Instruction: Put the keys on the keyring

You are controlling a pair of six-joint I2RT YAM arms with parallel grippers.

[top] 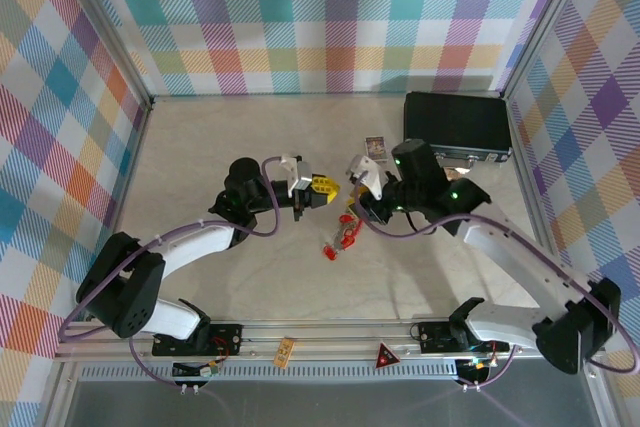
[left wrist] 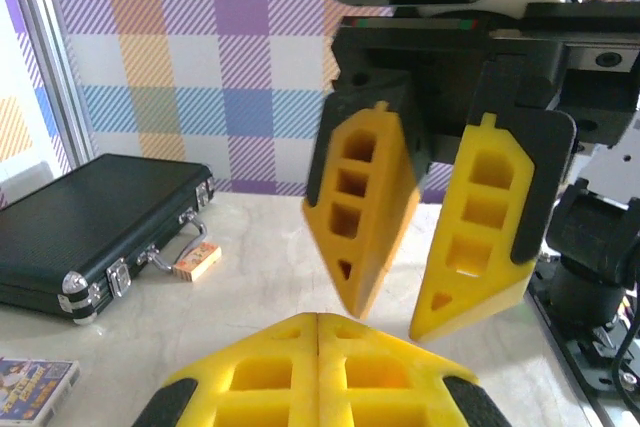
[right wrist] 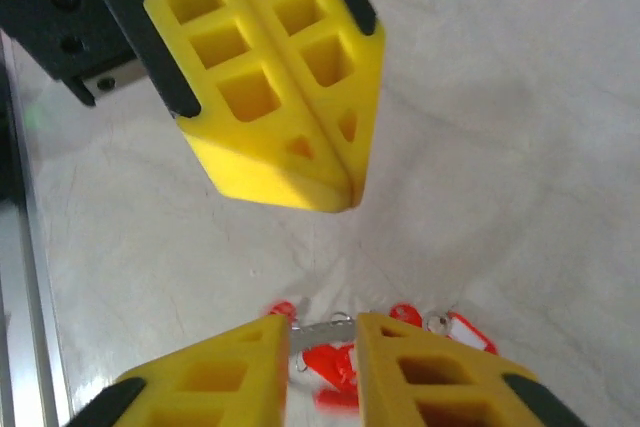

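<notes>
Plaid walls close in a pale table [top: 200, 157], with a black case [top: 457, 125] and a small card [top: 374, 145] toward the far right. Both arms meet near the middle. The left gripper [right wrist: 340, 192] has its yellow fingers pressed together, and I can see nothing between them. The right gripper [left wrist: 393, 319] faces it with fingers spread apart, pointing down at the table.

The keys [top: 346, 232] lie in a loose red cluster on the table just under the right gripper, one a little nearer the arm bases. From the right wrist, the keyring [right wrist: 322, 325] shows as a thin grey arc among the red tags, right between that gripper's fingers. Whether any tag already hangs on it I cannot tell.

My guess is the right arm is about to go down for the ring or a tag. To do it well, it should drop straight, straddle just one piece, and close on the thin edge without shoving the rest. The tags look small and light, so a scrape could scatter them. The left gripper sits close and would need to open before taking anything.
</notes>
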